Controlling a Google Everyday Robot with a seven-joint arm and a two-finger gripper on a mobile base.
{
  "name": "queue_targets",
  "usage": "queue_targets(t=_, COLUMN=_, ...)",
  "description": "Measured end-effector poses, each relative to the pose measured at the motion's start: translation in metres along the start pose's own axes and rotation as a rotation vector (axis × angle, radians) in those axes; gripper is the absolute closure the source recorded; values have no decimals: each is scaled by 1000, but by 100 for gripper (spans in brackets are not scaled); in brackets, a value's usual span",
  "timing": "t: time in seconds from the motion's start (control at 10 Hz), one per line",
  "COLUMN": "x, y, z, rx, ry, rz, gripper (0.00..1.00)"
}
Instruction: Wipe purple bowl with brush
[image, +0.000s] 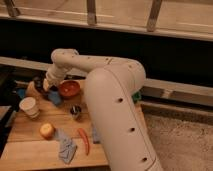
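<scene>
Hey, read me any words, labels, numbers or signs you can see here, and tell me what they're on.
None: no readable text shows anywhere.
White paper cup: no print visible.
Robot arm: no label or number visible.
Gripper, at the table's far left beside the purple bowl: no marking visible.
</scene>
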Motion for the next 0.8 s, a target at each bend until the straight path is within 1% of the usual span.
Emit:
queue_targets(t=0.1, x=10, y=-2, z=-2, rx=1, ry=6, rz=16, gripper=100)
queue_targets(t=0.3, x=29, y=-16, z=-11, rx=15, ry=11, rz=59, gripper=100)
queue_targets(t=0.4, x=39, y=-27, z=-18, rx=28, ry=10, rz=91, gripper=100)
queue_targets(t=0.6, x=36, y=-42, z=-24, rx=45, ry=-2, rz=118, gripper=100)
queue_targets(t=0.8, x=21, y=-55, z=-27, rx=56, ry=-18, rz=119, gripper=100)
